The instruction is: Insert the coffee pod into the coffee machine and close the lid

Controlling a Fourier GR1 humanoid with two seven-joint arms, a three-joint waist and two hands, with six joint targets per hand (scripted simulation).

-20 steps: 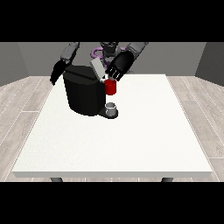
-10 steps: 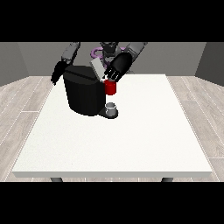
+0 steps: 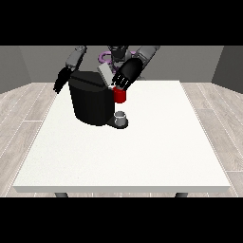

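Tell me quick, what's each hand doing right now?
Hand at the view's right: at the coffee machine lid, fingers cannot be told.
Hand at the view's left: beside the machine, holding nothing visible, fingers unclear.

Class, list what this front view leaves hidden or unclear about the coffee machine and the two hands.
- Front view: the machine's pod slot is the red holder under the hand; its inside is unclear.
- Hand at the view's right: too small to tell whether it holds anything.
- Hand at the view's left: partly behind the machine.

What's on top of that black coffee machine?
On the coffee machine a grey lid stands tilted up. The hand at the view's right hangs beside it, above a red thing at the machine. Whatever lies under the lid is hidden.
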